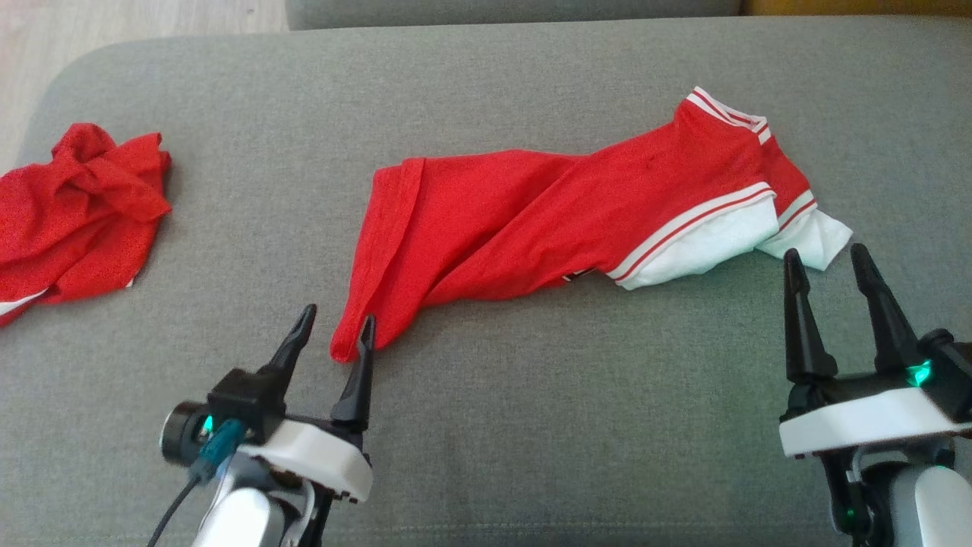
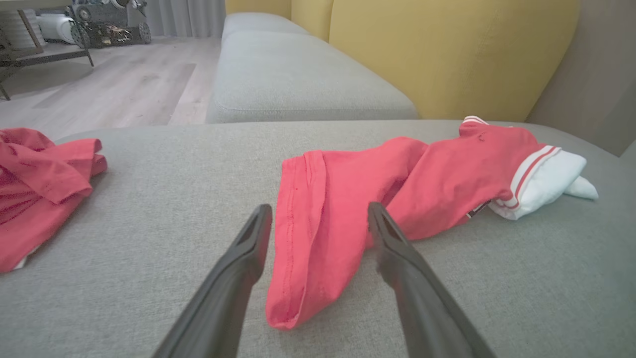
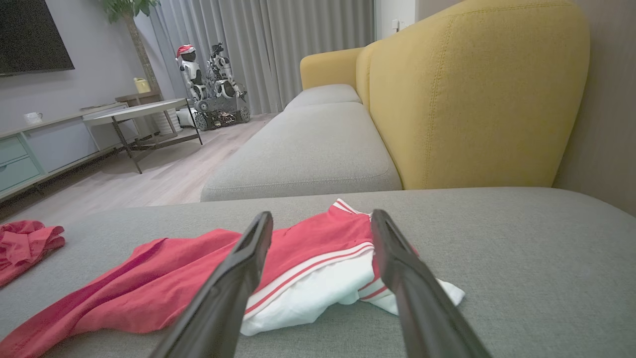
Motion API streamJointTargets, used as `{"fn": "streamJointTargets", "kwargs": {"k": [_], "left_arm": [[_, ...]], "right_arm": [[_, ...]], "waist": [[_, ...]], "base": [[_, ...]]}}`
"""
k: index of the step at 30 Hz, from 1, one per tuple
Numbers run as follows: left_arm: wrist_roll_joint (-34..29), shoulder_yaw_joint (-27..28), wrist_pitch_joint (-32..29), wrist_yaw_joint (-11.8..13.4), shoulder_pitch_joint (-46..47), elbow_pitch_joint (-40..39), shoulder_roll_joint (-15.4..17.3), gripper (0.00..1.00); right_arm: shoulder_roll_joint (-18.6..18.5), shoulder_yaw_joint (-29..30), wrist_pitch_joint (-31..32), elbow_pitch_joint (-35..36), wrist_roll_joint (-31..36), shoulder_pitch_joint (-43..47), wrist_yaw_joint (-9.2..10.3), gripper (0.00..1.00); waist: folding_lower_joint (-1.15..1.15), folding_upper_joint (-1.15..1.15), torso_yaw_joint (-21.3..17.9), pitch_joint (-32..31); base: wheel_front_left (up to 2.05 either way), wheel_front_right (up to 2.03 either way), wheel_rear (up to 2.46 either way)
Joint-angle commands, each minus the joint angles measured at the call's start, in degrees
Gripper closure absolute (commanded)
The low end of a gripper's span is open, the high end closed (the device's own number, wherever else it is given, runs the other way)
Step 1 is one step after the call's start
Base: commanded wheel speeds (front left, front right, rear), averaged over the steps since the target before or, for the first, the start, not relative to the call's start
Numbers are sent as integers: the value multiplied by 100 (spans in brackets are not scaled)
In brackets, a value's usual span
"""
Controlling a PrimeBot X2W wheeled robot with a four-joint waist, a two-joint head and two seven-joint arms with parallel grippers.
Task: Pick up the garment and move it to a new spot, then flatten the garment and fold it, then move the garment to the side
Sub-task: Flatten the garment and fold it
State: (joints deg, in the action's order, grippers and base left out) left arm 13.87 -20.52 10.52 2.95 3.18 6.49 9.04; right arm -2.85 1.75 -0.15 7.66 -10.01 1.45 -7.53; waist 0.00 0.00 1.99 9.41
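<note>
Garment [image 1: 531, 220]: hem corner [image 1: 345, 349] sits between your spread left jaws, white sleeve [image 1: 812, 239] just ahead of your spread right jaws.

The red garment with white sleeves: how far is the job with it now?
Done so far, apparently: the red garment with white sleeves lies stretched out on the grey sofa cushion, though twisted. In hand: the open left hand straddles its hem corner; the open right hand stands near the white sleeve; neither grips. Left: flattening, folding, moving it aside.
</note>
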Motion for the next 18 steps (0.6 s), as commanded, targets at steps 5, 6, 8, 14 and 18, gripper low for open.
{"fn": "streamJointTargets", "kwargs": {"k": [5,6,8,14,18], "left_arm": [[122,25,-387,-189,575,419,62,0],[150,11,-455,-221,645,560,53,0],[190,15,-524,-241,775,822,33,0],[405,84,-568,-346,955,1330,-24,100],[476,117,-370,-435,1015,1387,-1,100]], "right_arm": [[-22,-205,2,261,4,-146,4,0],[-21,-224,0,261,1,-157,4,0],[-18,-263,-5,248,-10,-177,4,0],[-13,-314,-37,204,-54,-195,4,0],[-10,-307,-59,182,-99,-175,4,0]], "waist": [[0,0,-69,134],[0,0,-87,158],[0,0,-125,189],[0,0,-197,230],[0,0,-206,255]], "base": [[0,0,0],[0,0,0],[0,0,0],[0,0,0],[0,0,0]]}}
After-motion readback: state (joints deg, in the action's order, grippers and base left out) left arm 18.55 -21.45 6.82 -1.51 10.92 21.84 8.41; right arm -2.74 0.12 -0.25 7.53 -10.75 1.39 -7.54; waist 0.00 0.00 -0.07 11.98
